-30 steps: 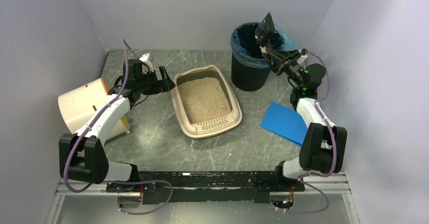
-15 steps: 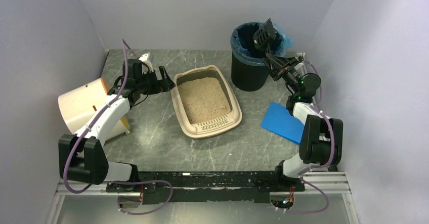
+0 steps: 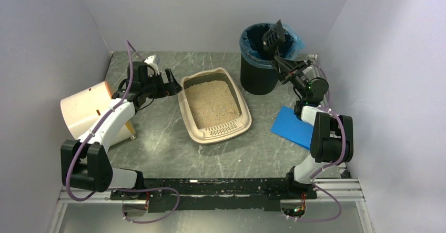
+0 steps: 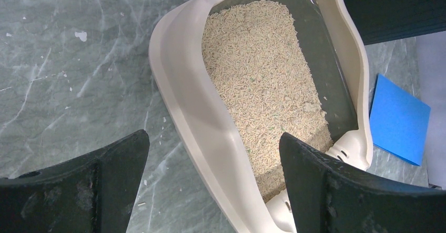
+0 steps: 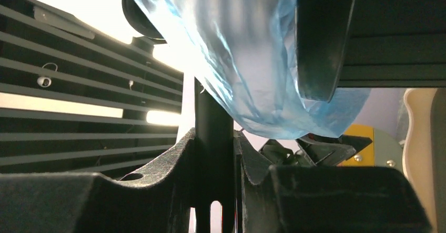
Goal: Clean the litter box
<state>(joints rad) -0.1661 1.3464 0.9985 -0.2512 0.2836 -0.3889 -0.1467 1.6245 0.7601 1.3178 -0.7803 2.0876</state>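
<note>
The litter box (image 3: 223,132) is a beige tray with tan litter and a slotted lip at its near end, mid-table. My left gripper (image 3: 172,85) hangs open just above its left rim, nothing between the fingers. In the left wrist view the rim (image 4: 179,85) runs between the spread fingertips of the left gripper (image 4: 213,138). My right gripper (image 3: 286,64) is shut on the handle of a black slotted scoop (image 3: 273,34), held up over the black bin (image 3: 257,78). The right wrist view shows the right gripper (image 5: 214,154) clamped on the scoop handle (image 5: 213,117), under the blue liner (image 5: 247,59).
A cream cylindrical drum (image 3: 87,107) lies on its side at the left, beside my left arm. A blue square pad (image 3: 295,127) lies flat right of the litter box, also seen as the blue pad (image 4: 398,120). Walls close in the left, back and right.
My right arm has lowered its gripper a little and turned it slightly, and the scoop has stayed over the bin. The left arm has not moved.
</note>
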